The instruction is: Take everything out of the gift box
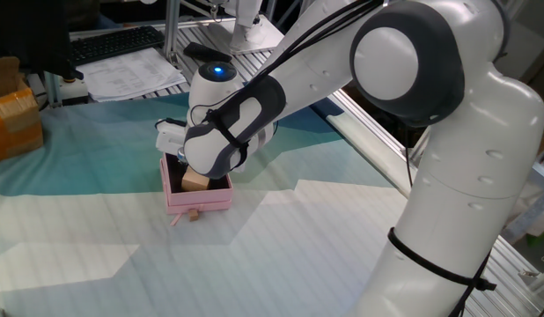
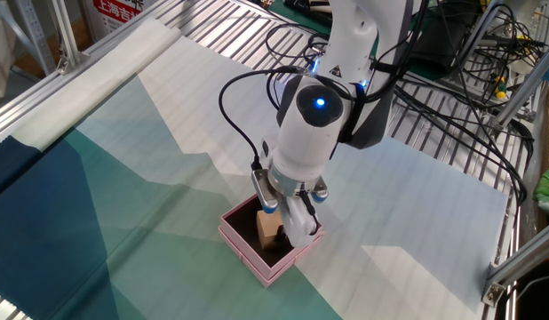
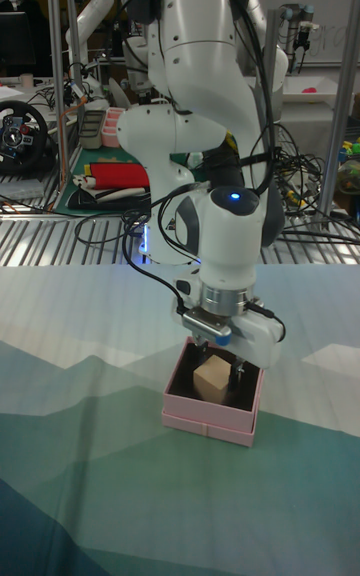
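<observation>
The pale-pink gift box (image 1: pixel 202 199) (image 2: pixel 257 262) (image 3: pixel 205 424) sits on the teal and white cloth. Inside it stands a light-tan cube (image 1: pixel 195 180) (image 2: pixel 269 229) (image 3: pixel 213 377), slightly turned. My gripper (image 3: pixel 218 361) (image 2: pixel 282 218) reaches straight down into the box, one finger on each side of the cube. A thin dark gap shows between the right finger (image 3: pixel 240 372) and the cube, so the gripper looks open. A tiny tan-brown piece (image 1: pixel 194 214) lies on the cloth against the box's front wall, beside the pink ribbon tab (image 1: pixel 176 220).
An orange-brown taped carton (image 1: pixel 12 119) stands at the far left edge. Papers (image 1: pixel 136 75) and a keyboard (image 1: pixel 118 42) lie behind the table. Metal frame rails (image 2: pixel 417 151) border the cloth. My arm's large body (image 1: pixel 466 176) fills the right side.
</observation>
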### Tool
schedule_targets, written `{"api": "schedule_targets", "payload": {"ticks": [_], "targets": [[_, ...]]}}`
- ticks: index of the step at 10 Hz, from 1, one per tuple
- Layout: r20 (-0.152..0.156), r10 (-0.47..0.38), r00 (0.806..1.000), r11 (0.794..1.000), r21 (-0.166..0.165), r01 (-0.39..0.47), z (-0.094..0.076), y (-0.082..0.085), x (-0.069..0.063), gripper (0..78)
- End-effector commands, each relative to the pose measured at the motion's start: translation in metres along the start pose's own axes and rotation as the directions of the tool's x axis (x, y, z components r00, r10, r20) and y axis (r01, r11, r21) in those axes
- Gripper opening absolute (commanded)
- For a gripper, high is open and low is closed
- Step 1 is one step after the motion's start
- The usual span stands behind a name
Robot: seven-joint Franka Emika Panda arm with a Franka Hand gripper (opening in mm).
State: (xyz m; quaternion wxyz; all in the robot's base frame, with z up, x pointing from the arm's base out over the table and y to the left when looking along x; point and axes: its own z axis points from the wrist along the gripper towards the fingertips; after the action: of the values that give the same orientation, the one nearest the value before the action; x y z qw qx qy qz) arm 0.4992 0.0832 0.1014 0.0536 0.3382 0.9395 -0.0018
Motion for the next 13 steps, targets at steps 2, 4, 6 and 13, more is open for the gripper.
{"api": "schedule_targets", "payload": {"ticks": [2, 4, 6, 13], "targets": [[-0.007, -0.037, 0.999, 0.999, -0.010, 0.037, -0.036, 0.007, 0.000, 1.3], [-0.007, -0.043, 0.999, 0.999, -0.010, 0.043, -0.042, 0.007, 0.000, 1.3], [-0.012, -0.053, 0.999, 0.999, -0.014, 0.053, -0.052, 0.007, -0.001, 1.3], [-0.020, -0.112, 0.993, 0.993, -0.028, 0.112, -0.097, 0.012, 0.016, 1.3]]}}
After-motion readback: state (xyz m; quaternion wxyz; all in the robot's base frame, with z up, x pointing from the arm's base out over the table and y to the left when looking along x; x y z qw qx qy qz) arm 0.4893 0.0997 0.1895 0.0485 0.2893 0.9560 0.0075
